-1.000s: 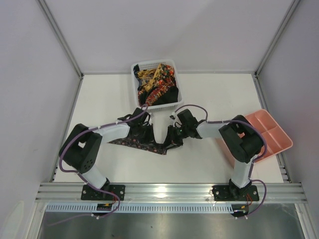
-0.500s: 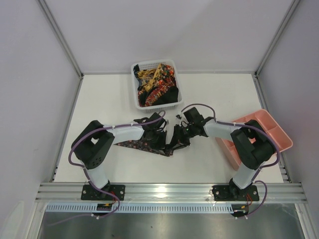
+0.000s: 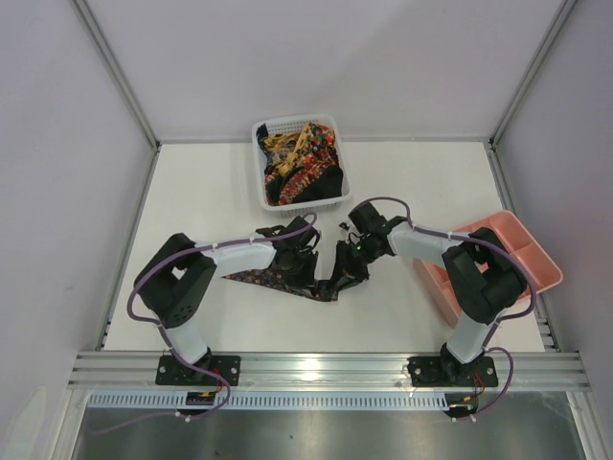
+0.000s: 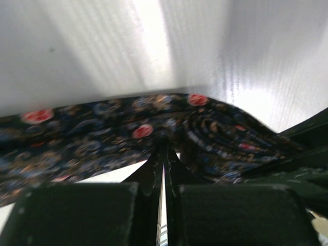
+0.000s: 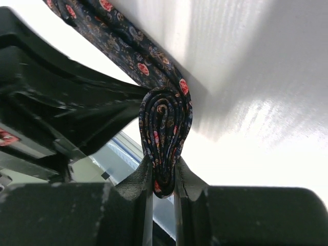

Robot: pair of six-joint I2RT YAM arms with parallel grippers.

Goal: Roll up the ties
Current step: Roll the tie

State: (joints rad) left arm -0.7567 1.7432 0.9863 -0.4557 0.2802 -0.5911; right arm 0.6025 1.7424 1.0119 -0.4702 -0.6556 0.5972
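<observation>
The white desk (image 3: 192,192) fills the booth floor. Both arms reach in from its near edge and meet around the middle. The left arm (image 3: 235,257) stretches low to the right, and the right arm (image 3: 431,244) bends back to the left towards it.

A pink tray (image 3: 536,259) with compartments sits at the desk's right edge, behind the right arm's elbow. A white mesh basket (image 3: 295,120) stands at the middle of the far edge, and the other ties (image 3: 302,163) are heaped in it in a red, yellow and black tangle.

The patterned tie (image 3: 273,280) lies on the desk between the basket and the near edge, about midway between the left and right edges. Its wide pointed end is spread flat towards the left. The cloth is dark with small red and pale motifs.

At its right end the tie is wound into a tight coil (image 5: 165,128). The right jaws pinch this coil from both sides, and their fingers (image 5: 141,179) squeeze it into a narrow oval, with the loose length trailing away from it.

The left jaws are pressed together. Their fingertips (image 4: 154,169) are up against the tie's cloth just beside the coil, but I can't tell whether any fold is caught between them.
</observation>
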